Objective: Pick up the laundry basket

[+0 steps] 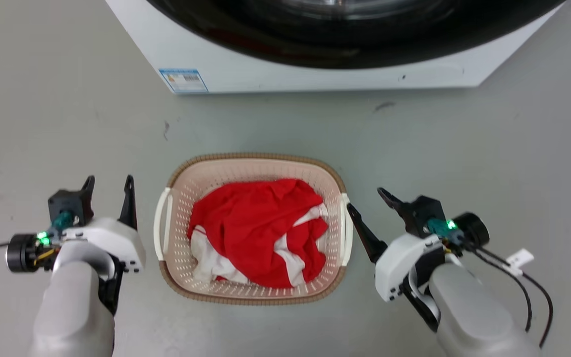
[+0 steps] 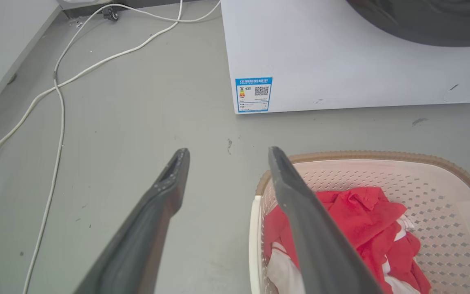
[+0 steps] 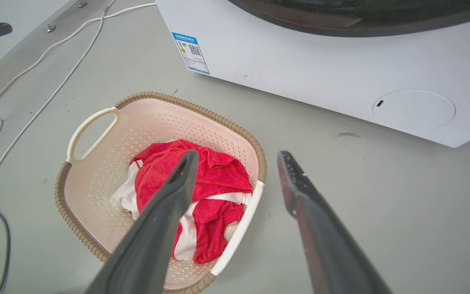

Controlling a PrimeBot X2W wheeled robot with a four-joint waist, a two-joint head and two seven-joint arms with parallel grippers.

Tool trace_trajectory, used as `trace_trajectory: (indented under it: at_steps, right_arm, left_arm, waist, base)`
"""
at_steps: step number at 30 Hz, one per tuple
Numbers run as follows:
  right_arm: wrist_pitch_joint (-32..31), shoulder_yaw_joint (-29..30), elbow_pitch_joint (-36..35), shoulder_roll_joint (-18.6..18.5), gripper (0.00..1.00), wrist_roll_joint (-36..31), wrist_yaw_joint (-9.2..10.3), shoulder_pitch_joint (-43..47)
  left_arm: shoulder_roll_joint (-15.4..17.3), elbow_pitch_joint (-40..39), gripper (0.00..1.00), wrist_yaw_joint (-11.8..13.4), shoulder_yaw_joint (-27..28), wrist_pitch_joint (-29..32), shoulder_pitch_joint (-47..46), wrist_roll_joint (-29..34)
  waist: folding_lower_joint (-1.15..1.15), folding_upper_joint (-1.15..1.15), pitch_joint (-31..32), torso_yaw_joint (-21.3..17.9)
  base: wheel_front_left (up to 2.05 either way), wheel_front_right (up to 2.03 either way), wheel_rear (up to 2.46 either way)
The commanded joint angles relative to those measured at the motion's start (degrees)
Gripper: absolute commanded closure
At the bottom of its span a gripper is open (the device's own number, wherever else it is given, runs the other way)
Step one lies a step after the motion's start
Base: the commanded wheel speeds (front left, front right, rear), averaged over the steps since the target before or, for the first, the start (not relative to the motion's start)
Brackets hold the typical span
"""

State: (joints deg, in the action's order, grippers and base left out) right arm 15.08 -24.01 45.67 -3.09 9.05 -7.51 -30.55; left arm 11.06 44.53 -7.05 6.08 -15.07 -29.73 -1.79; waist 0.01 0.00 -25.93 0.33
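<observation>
The laundry basket (image 1: 186, 184) sits on the grey floor between my arms, cream-pink and perforated, with a brown rim and white side handles. Red and white cloth (image 1: 258, 230) lies bunched inside it. My left gripper (image 1: 108, 184) stands open just left of the basket's left handle (image 1: 160, 225), holding nothing. My right gripper (image 1: 367, 202) is open too, beside the right handle (image 1: 347, 229), its inner finger close to that handle. The left wrist view has the basket (image 2: 443, 192) at lower right behind one finger (image 2: 300, 212). The right wrist view shows the basket (image 3: 108, 163) at lower left.
A white washing machine (image 1: 315, 74) with a dark door stands just beyond the basket, a blue label (image 1: 184, 80) on its lower corner. White cables (image 2: 59, 94) trail over the floor to the left, near a wall. Bare floor lies on both sides of the basket.
</observation>
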Motion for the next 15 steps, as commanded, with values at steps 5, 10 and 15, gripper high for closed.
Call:
trace_trajectory:
  at_steps: [5,10,15]
  right_arm:
    - [0.14,-3.12,4.88,-0.39,0.0,2.06,0.04,-4.88]
    - [0.14,-7.13,11.86,-0.18,0.0,5.05,0.04,-8.68]
    - [0.13,-12.02,17.44,0.09,0.0,10.19,0.04,-12.76]
  left_arm:
    - [1.74,7.22,0.0,-0.28,-1.83,-0.16,-5.88,-0.39]
    - [2.32,13.6,0.0,-0.38,-4.08,-0.16,-10.42,-0.95]
    - [3.48,21.06,0.0,-0.43,-7.8,-0.16,-15.84,-3.57]
  waist:
    - [-0.01,0.0,-5.52,-0.8]
    - [-0.01,0.0,-8.37,-0.56]
    - [-0.01,0.0,-12.01,-0.38]
  base:
    - [0.0,0.0,0.0]
    - [0.0,0.0,0.0]
    - [0.0,0.0,0.0]
